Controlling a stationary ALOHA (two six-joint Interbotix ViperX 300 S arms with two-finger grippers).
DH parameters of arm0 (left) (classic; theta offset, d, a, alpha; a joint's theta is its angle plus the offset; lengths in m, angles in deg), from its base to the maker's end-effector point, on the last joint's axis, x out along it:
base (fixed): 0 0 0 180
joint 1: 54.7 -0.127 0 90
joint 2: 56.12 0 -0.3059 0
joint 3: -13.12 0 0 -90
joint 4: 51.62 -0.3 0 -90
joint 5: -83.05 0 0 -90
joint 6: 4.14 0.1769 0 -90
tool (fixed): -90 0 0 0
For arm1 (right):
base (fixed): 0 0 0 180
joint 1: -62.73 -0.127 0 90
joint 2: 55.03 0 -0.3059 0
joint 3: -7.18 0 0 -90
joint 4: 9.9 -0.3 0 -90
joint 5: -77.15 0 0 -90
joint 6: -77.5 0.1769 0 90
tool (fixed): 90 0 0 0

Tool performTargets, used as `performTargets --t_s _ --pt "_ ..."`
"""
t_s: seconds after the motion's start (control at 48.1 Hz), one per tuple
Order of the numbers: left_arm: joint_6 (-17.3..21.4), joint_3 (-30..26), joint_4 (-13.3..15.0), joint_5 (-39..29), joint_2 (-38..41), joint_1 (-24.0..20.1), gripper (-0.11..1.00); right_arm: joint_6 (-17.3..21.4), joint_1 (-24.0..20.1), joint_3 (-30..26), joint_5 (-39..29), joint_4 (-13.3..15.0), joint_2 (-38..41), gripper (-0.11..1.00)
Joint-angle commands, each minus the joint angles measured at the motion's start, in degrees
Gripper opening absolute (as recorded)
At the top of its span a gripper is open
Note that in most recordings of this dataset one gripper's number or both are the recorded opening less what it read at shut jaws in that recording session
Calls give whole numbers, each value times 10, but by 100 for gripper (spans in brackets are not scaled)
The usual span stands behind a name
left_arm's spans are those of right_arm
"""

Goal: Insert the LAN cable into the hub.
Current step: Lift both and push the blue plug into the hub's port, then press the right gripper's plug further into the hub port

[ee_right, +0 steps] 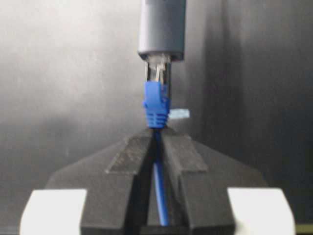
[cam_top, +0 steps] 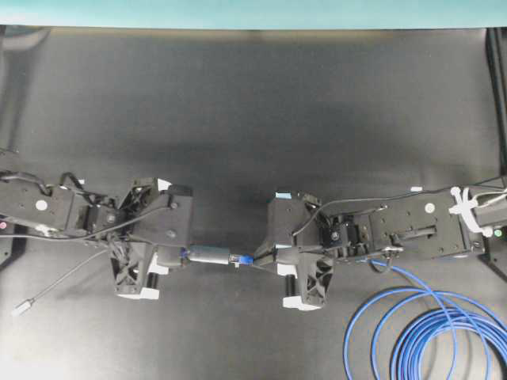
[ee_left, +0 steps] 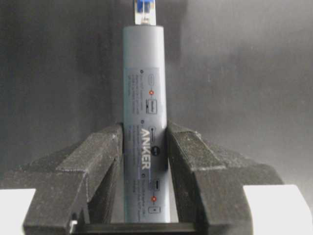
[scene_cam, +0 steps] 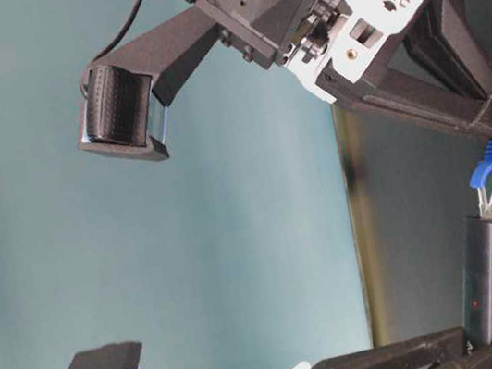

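My left hand (ee_left: 144,161) clamps the hub (ee_left: 145,117), pointing to 12 o'clock. My right hand (ee_right: 157,147) pinches the LAN cable (ee_right: 156,105); its plug seems only partly inside the hub's end, above the counter (cam_top: 253,111).

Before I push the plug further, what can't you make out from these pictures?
- Whether the plug of the LAN cable has latched: its tip disappears inside the hub in the right wrist view.
- Hub's small print: blurred, left wrist view.
- Cable coils: cut off by the overhead view's bottom and right edges.
- Hub's rear end: hidden between the left claw's fingers.
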Motion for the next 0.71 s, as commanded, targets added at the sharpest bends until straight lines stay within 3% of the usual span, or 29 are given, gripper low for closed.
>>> performTargets --t_s 0.0,0.187,0.416,0.686 --pt "0 -21 -2 3 3 -1 29 -2 1 -20 2 1 -3 2" --pt "1 -36 -3 -4 12 -1 29 0 5 -34 -33 1 3 2" --pt "20 -64 -3 -83 27 1 29 4 6 -46 -69 0 5 2" --pt "35 -102 -3 -113 49 -1 29 19 10 -61 -120 -4 7 2"
